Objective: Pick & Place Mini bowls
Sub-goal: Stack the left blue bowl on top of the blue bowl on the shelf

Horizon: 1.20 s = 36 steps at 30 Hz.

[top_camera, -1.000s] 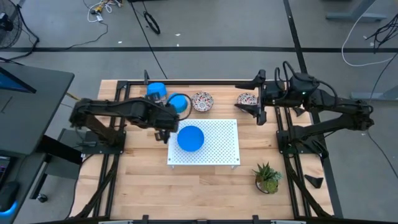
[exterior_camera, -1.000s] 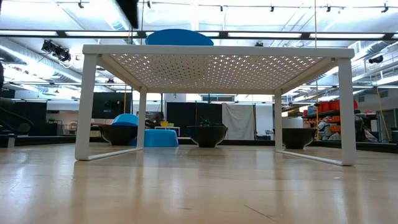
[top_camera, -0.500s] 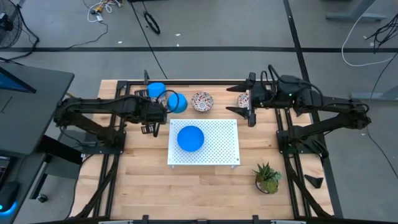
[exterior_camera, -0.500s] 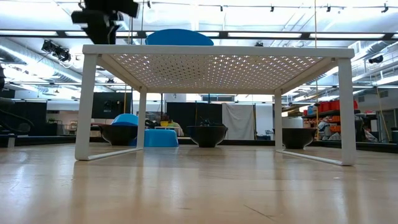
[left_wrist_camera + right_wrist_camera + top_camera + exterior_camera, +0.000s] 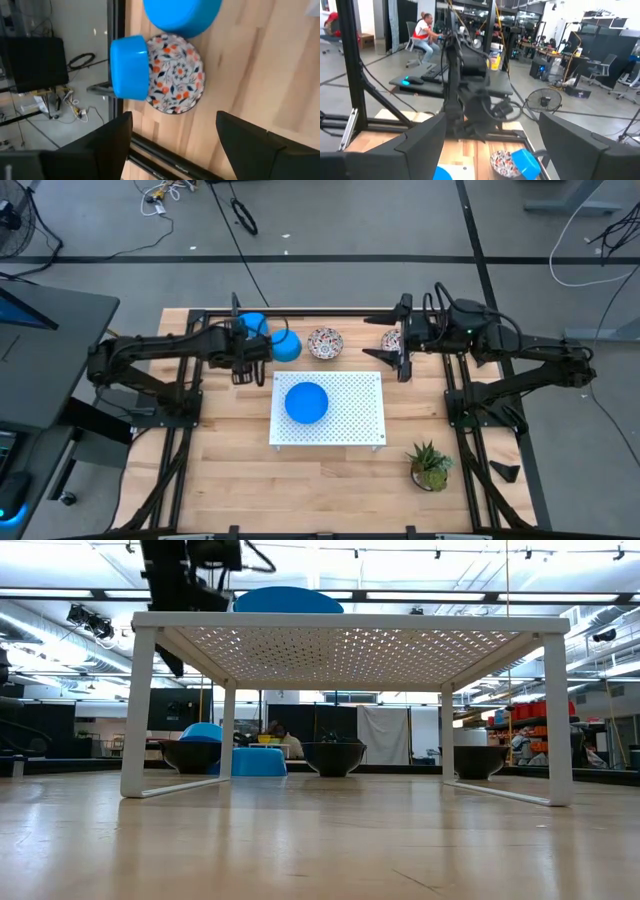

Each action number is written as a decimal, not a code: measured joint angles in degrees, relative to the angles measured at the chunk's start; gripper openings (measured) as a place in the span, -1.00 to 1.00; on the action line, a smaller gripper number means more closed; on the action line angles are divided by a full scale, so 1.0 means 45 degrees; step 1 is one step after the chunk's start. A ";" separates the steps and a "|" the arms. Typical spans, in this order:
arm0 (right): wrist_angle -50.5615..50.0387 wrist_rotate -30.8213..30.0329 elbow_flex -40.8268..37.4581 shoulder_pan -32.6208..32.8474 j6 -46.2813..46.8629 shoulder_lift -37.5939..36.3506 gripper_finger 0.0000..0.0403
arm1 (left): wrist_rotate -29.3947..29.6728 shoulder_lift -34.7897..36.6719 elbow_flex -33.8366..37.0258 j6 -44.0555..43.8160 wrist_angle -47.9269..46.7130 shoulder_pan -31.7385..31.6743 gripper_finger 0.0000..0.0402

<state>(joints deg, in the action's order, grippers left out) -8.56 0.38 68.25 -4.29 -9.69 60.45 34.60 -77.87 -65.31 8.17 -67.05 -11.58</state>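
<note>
One blue bowl [image 5: 306, 401] sits on the white perforated board [image 5: 350, 420]. At the table's far edge stand a second blue bowl [image 5: 287, 345], a floral bowl [image 5: 325, 342] and another floral bowl [image 5: 393, 340]. A third blue bowl [image 5: 129, 67] lies tilted on a third floral bowl [image 5: 177, 75]; in the high view only that blue bowl [image 5: 252, 323] shows. My left gripper [image 5: 242, 368] is open, just near of this pair, with its fingers [image 5: 100, 147] apart. My right gripper [image 5: 399, 343] is open above the rightmost floral bowl.
The board stands on white legs [image 5: 137, 710] mid-table, with bowls behind it in the low view. A small green potted plant [image 5: 430, 465] sits at the near right. Black frame rails [image 5: 300, 311] run along the table's far edge. Bare wood lies near of the board.
My left gripper has moved off the board's left edge, toward the table's left and far edges, and now stands by the stacked blue and floral bowls. My right gripper has shifted slightly toward the table's left, then held still. No bowl has moved.
</note>
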 joint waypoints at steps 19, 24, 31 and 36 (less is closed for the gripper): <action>0.0521 0.0010 0.0000 -0.0002 -0.0641 0.0097 0.59 | -0.0133 -0.0040 0.2710 0.3945 0.6115 -0.2749 0.46; 0.0526 0.0010 0.0000 0.0000 -0.0732 0.0097 0.59 | -0.0320 -0.0112 0.3409 0.5062 0.7472 -0.3458 0.46; 0.0526 0.0010 0.0000 0.0000 -0.0734 0.0107 0.59 | -0.0711 -0.0112 0.4171 0.5503 0.8432 -0.4394 0.46; 0.0601 0.0010 0.0000 -0.0002 -0.0735 0.0162 0.59 | -0.1185 -0.0112 0.4456 0.6329 0.9141 -0.4825 0.46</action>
<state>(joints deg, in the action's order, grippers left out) -5.86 0.43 68.25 -4.30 -12.99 61.18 29.27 -78.37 -45.26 36.64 -25.91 -33.29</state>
